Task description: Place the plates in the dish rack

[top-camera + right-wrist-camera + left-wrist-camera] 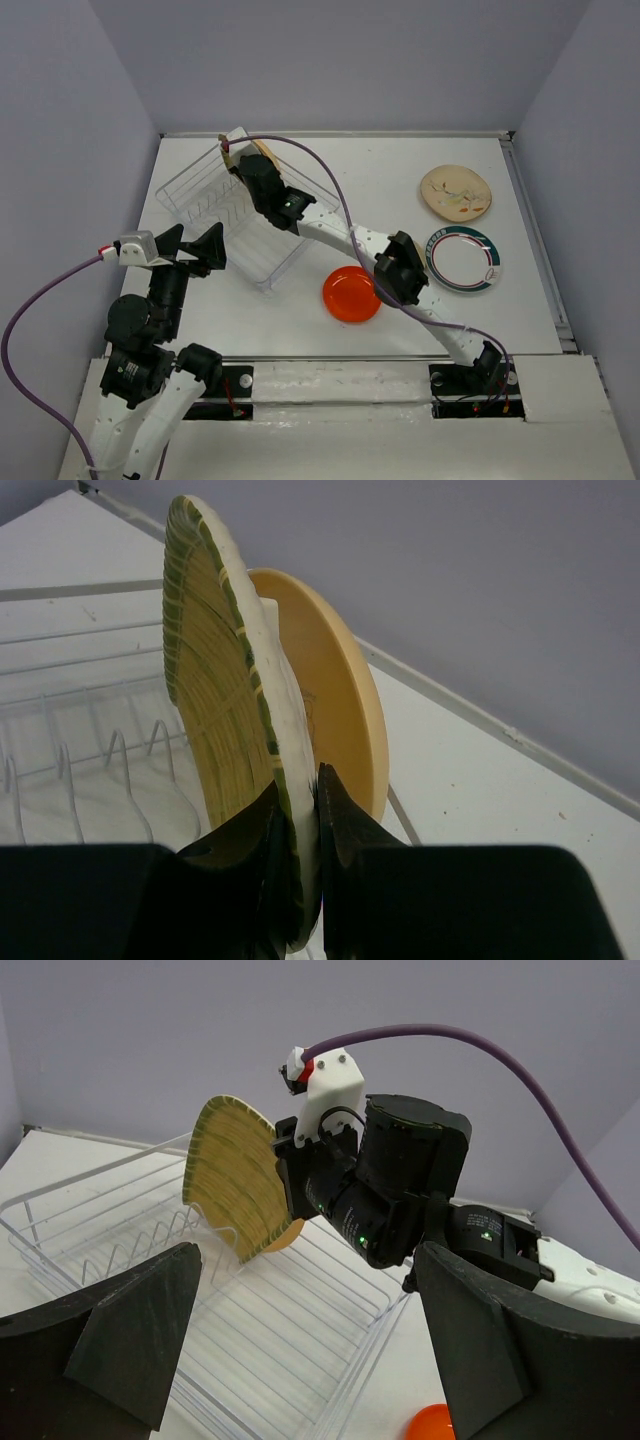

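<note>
The job is at an early stage. The peach plate [345, 680] stands on edge at the far end of the dish rack [205, 200] and appears to be already slotted, though its lower rim is hidden. The right end effector [297, 805] is clamped on the lower rim of the yellow-olive plate [215, 680], holding it upright just in front of the peach one. Whether the two touch cannot be told, nor whether the olive plate is seated between tines yet.

Four plates lie flat on the worktop [380, 190], well apart from the rack: the red-orange plate [351, 294] nearest it, the white plate with the dark rim [464, 260] to the right, a tan one beside it mostly hidden under the right arm, and the cream painted plate [456, 192] beyond that. By this count, most of the loading is still to do.

The left end effector [190, 247] hangs wide open and empty beside the near side of the rack.

The olive plate is squarish with rounded corners. Its face is closely ribbed in straw yellow, the rim is banded green, and the underside is pale.
</note>
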Robot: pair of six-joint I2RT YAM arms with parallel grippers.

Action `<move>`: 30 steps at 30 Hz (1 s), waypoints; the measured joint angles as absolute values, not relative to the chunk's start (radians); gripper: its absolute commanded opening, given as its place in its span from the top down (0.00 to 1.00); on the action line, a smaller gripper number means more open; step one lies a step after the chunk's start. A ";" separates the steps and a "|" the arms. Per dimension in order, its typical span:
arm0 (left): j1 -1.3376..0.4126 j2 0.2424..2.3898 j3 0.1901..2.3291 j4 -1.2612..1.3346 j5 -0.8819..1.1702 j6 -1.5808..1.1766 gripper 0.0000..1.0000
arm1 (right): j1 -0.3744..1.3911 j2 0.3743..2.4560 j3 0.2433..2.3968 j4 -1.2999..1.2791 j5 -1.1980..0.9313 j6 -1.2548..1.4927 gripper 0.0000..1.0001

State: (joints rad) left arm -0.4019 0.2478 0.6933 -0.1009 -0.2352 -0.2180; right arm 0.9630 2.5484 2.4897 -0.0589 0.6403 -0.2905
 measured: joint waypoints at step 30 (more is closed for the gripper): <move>-0.397 0.262 0.693 -0.101 -0.228 -0.218 0.01 | 0.956 2.565 2.464 -0.071 0.557 -0.140 0.31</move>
State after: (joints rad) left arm -0.3965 0.2615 0.6930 -0.1013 -0.2283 -0.2180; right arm 0.9558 2.5649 2.4638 -0.0708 0.5571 -0.1398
